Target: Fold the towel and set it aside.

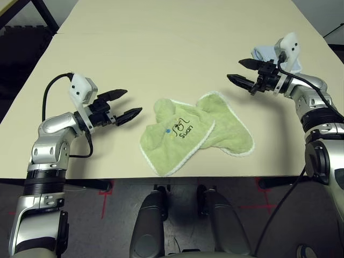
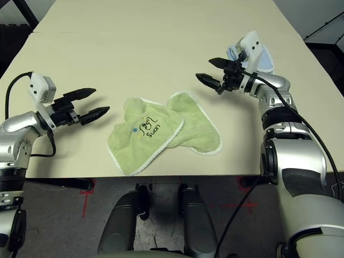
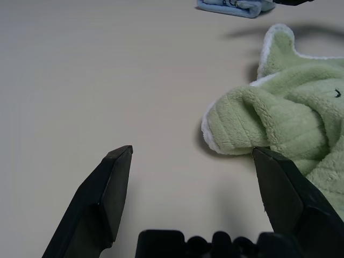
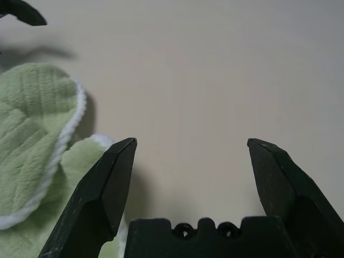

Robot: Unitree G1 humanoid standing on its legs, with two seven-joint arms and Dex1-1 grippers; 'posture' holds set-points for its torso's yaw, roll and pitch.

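The left tool (image 1: 123, 106) and right tool (image 1: 242, 72) both stand wide apart and empty, level over the desk (image 1: 161, 48), flanking the towel (image 1: 196, 132), which lies crumpled near the front edge. It looks light, limp and grippy terry, so it should drape rather than hold shape; the white-stitched corners seem the best places to pinch. A folded blue cloth (image 3: 231, 6) sits beyond the right tool. Dark floor surrounds the pale desk.

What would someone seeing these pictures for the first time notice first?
A crumpled light green towel with white edging and "Swan" embroidery lies near the front edge of the beige table. The left gripper and right gripper flank it, both open and empty, pointing inward. A small light blue cloth sits behind the right gripper.
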